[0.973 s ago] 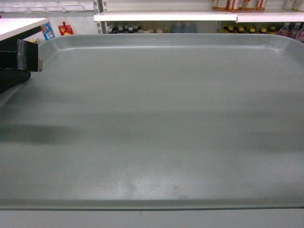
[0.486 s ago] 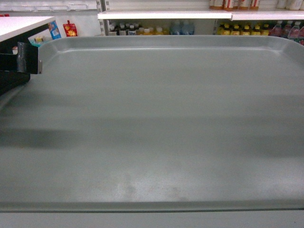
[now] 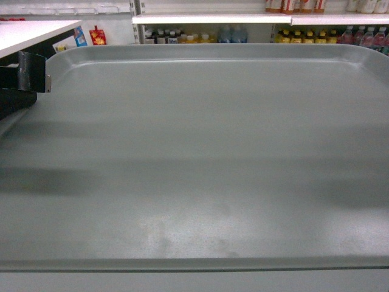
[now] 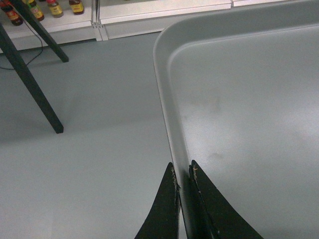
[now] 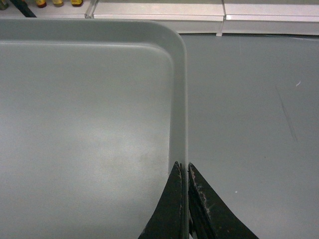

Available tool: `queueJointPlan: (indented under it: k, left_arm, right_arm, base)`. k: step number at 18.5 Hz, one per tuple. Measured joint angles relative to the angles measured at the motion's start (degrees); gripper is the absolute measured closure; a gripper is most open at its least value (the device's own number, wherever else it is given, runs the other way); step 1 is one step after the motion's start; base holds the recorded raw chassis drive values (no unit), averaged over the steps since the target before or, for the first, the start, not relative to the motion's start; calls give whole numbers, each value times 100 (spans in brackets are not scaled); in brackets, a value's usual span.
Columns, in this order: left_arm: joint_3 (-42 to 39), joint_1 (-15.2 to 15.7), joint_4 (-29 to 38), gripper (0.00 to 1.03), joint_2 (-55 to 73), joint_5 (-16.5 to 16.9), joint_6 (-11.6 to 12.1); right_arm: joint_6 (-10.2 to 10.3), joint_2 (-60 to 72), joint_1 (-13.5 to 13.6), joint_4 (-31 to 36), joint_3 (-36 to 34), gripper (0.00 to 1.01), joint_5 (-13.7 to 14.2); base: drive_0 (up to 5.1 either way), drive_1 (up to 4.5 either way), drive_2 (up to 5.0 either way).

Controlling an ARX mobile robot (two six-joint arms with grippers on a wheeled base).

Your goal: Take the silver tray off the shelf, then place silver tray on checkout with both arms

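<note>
The silver tray (image 3: 200,152) fills the head view, held level in the air, its bottom bare. My left gripper (image 4: 183,172) is shut on its left rim, one finger outside and one inside; its black body also shows in the head view as the left gripper (image 3: 42,82). My right gripper (image 5: 185,170) is shut on the right rim of the tray (image 5: 89,124) the same way. The white shelf (image 3: 213,19) runs across the back behind the tray. The white top of the checkout (image 3: 30,30) shows at the upper left, with its black legs (image 4: 30,84) beside the tray (image 4: 249,99).
Bottles (image 3: 322,36) stand in rows on the racking at the back. Bright packets (image 3: 97,35) hang by the checkout's corner. Grey floor (image 5: 249,124) lies under both sides of the tray. White base boards (image 5: 159,10) of the racking run along the far edge.
The shelving behind the tray has drawn in toward the middle and looks smaller, and more of the checkout top shows at left. Both grippers keep their hold on the tray.
</note>
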Motion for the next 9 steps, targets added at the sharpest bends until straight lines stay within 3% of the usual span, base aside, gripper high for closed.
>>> queueJointPlan:
  k: [8, 9]
  left_arm:
    - [0, 0, 7, 99, 2, 4, 0]
    - [0, 0, 0, 99, 2, 4, 0]
  right_arm:
    - [0, 2, 0, 0, 0, 99, -2]
    - [0, 2, 0, 0, 0, 99, -2]
  base:
    - [0, 0, 0]
    - [-485, 340, 146]
